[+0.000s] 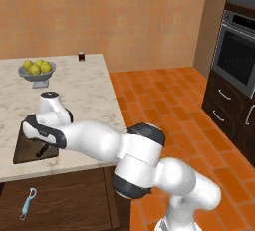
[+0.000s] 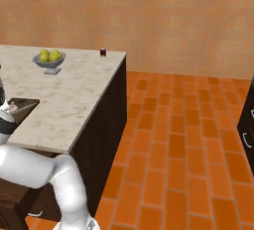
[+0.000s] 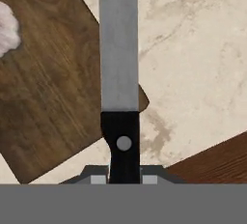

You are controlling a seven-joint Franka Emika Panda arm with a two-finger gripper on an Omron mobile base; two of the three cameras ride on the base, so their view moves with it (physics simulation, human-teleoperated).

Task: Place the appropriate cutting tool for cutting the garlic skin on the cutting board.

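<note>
The cutting tool (image 3: pixel 119 49), a knife with a long silver blade and a black handle, runs straight up the hand view. My gripper (image 3: pixel 124 179) is shut on its handle. The blade crosses the right corner of the dark brown cutting board (image 3: pixel 53 97); whether it touches the wood I cannot tell. The whitish-pink garlic (image 3: pixel 6 29) lies on the board at the left edge of that view. From the left base view, my hand hovers over the cutting board (image 1: pixel 22 156) near the counter's front edge, with the dark knife (image 1: pixel 42 150) below it.
A grey bowl of yellow-green fruits (image 1: pixel 37 70) and a small dark red jar (image 1: pixel 81 56) stand further back on the marble counter (image 1: pixel 84 100). A light-blue-handled peeler (image 1: pixel 28 203) shows below the counter's front edge. Ovens (image 1: pixel 234 56) line the right wall beyond the orange tiled floor.
</note>
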